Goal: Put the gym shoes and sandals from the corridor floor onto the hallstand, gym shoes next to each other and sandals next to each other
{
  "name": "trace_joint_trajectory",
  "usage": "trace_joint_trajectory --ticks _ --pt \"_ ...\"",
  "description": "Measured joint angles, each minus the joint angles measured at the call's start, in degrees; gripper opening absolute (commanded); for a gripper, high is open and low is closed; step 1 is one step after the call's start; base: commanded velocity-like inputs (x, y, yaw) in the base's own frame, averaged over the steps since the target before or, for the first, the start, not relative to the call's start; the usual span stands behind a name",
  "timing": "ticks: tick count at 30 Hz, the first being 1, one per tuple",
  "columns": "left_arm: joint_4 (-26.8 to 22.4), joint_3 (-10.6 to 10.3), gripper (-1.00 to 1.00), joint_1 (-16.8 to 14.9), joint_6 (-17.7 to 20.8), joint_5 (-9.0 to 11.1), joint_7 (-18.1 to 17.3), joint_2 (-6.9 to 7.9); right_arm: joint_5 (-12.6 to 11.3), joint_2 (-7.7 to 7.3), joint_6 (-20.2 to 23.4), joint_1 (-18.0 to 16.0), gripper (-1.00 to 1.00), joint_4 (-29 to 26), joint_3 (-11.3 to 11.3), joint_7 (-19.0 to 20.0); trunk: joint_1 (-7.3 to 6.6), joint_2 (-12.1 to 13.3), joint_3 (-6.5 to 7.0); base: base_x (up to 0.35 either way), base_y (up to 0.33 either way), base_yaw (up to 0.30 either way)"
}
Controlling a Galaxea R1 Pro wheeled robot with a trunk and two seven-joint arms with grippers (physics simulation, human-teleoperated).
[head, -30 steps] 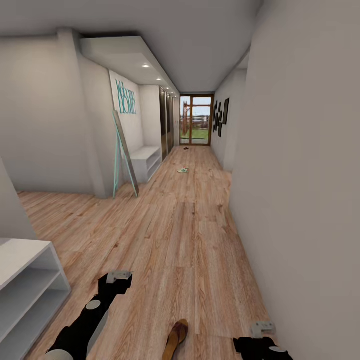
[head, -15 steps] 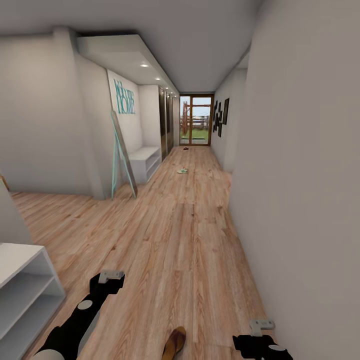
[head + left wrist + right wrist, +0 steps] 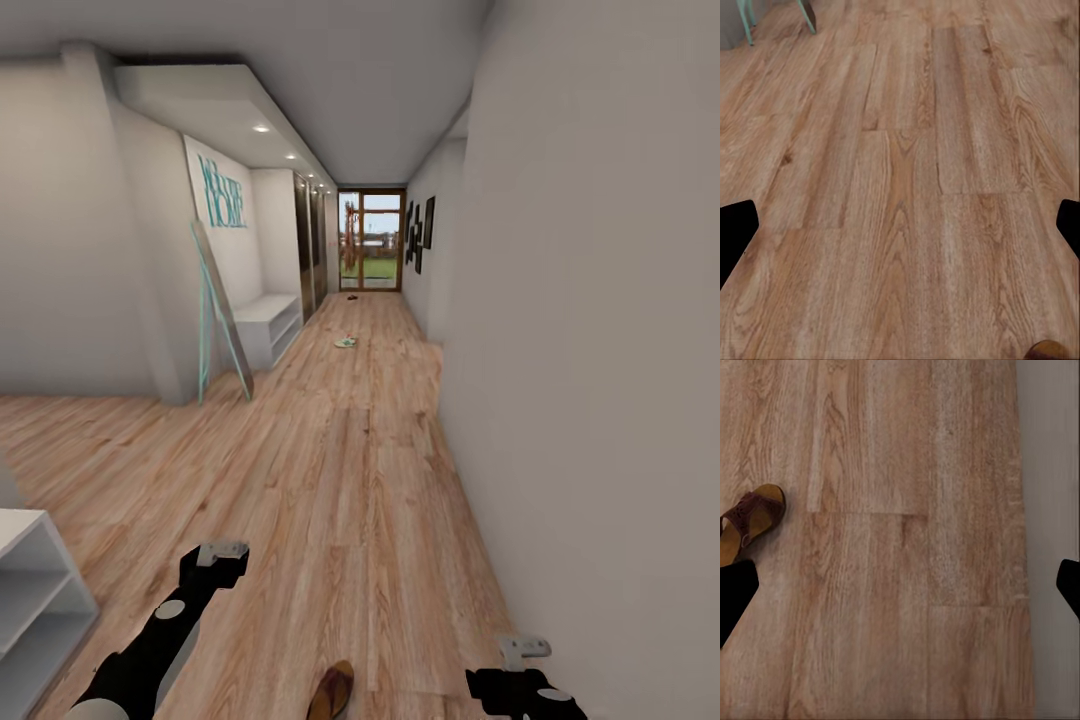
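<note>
Lying low between both arms, sandal (image 3: pixel 750 521) could be run over if the base is driven ahead; left gripper (image 3: pixel 900 217) and right gripper (image 3: pixel 900 585) jaws spread, empty

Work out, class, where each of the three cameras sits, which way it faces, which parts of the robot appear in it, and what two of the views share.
Head view: sits high on the robot, facing forward and down the corridor's light brown wood-plank floor; both black arms show.
Left wrist view: sits by the left tool, facing down at planks; dark fingertips at the edges.
Right wrist view: sits by the right tool, facing down at planks and wall base.
Shared: the dark maroon strappy leather sandal with tan footbed also appears in the head view.
</note>
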Motion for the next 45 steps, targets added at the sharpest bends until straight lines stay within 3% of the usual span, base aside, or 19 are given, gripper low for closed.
trace_joint_trajectory --ticks 11,45 --pt "-0.01 -0.03 1.00 0.01 0.01 0.00 -0.04 -0.06 0.00 0.00 0.00 -0.02 1.00 -0.03 0.00 0.00 -0.02 0.00 0.00 0.078 0.000 -0.247" --pt "0.07 -0.11 1.00 0.01 -0.08 0.06 -0.08 -0.17 0.00 0.05 0.00 0.01 1.00 -0.07 0.00 0.00 0.00 0.00 0.00 0.074 0.009 -0.005"
